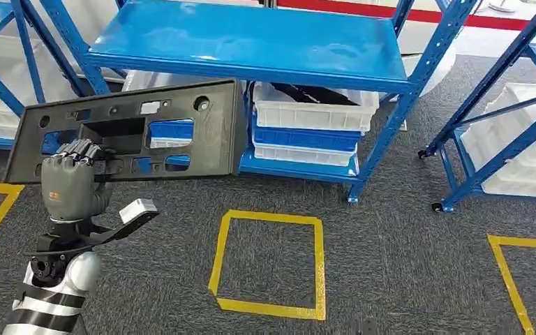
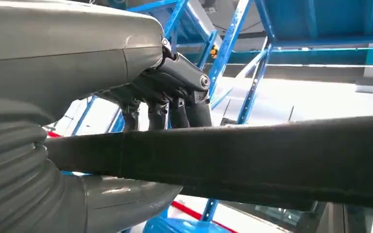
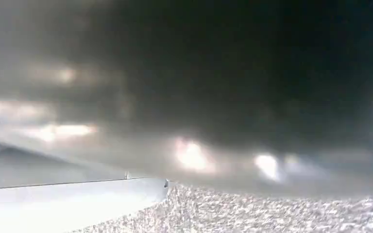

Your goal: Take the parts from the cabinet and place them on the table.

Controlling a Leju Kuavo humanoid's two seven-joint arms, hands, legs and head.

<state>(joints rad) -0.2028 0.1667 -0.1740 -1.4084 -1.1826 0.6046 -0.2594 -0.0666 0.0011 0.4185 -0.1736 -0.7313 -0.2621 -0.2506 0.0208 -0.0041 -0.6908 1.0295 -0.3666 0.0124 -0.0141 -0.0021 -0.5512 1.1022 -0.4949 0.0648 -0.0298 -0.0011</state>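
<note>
A long black plastic panel with several cut-outs is held upright in front of the blue shelf rack. My left hand grips its lower left part, with fingers hooked through an opening. In the left wrist view the dark fingers curl over the panel's edge, and the thumb sits beneath it. The right wrist view is a dark blur above grey carpet.
White and blue bins are stacked on the rack's lower shelf. More white bins sit in a second rack at the right. Yellow tape squares mark the grey carpet in front.
</note>
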